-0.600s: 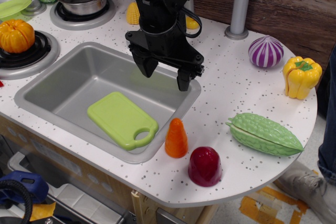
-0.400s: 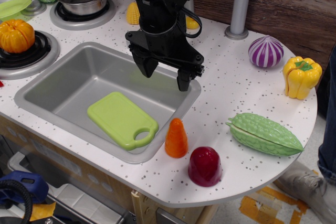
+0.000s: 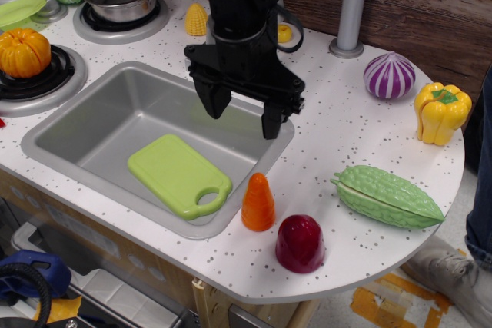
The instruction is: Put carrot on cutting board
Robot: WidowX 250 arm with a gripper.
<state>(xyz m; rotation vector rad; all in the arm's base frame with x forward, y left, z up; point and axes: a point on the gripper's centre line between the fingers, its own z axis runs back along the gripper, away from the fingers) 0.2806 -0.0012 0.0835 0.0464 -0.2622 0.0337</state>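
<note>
Speckled white counter (image 3: pixel 361 136), dark wood-plank wall (image 3: pixel 430 5)

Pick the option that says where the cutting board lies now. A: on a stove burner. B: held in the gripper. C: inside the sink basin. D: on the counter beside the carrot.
C: the lime-green cutting board lies flat on the floor of the sink, while the carrot stands outside it on the counter.

single high front view, angled down
</note>
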